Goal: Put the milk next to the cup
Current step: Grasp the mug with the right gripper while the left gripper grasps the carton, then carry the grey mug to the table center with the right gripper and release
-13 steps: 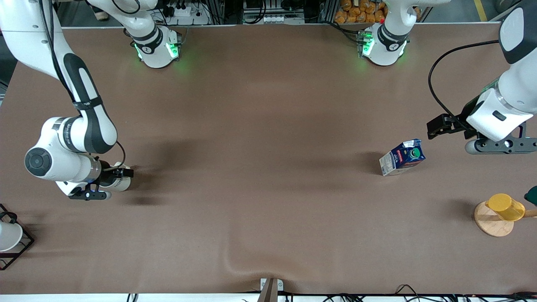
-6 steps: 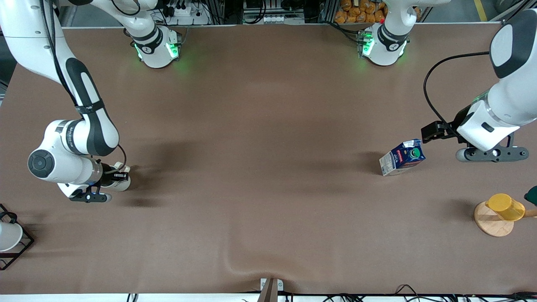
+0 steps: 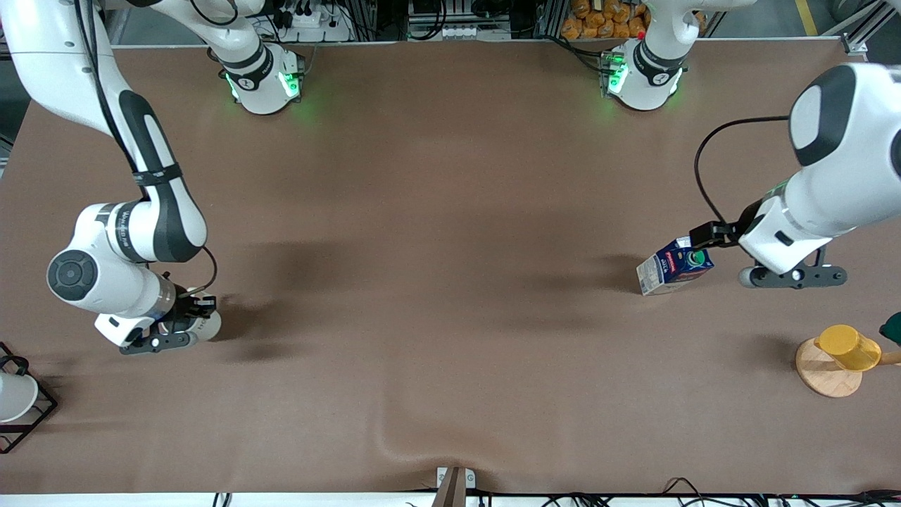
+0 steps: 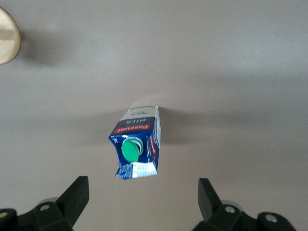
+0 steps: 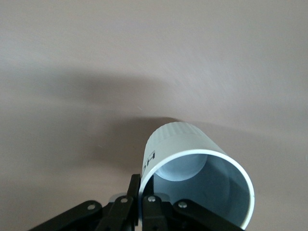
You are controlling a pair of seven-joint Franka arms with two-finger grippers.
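I see the milk (image 3: 674, 265) standing upright on the bench (image 3: 436, 282) toward the left arm's end, its green cap (image 4: 131, 148) facing up and its red label band visible. The left claw (image 4: 139, 197) hangs over the bench high above the milk, released, its fingers (image 4: 77, 195) spread wide and apart from the carton on both sides. I find the cup (image 5: 197, 168) toward the right arm's end of the bench, well apart from the milk. The right claw (image 3: 184, 325) is clenched on the cup's rim, one finger inside the grey interior and one outside the wall, with the small dark lettering beside the grip. The cup appears tilted in the right wrist view; I cannot tell whether it touches the bench. A yellow cup (image 3: 847, 346) on a round wooden base (image 3: 825, 373) stands nearer the front camera than the milk. A white cup (image 3: 14, 396) in a black wire rack (image 3: 32, 415) sits at the bench edge, nearer the front camera than the right claw.
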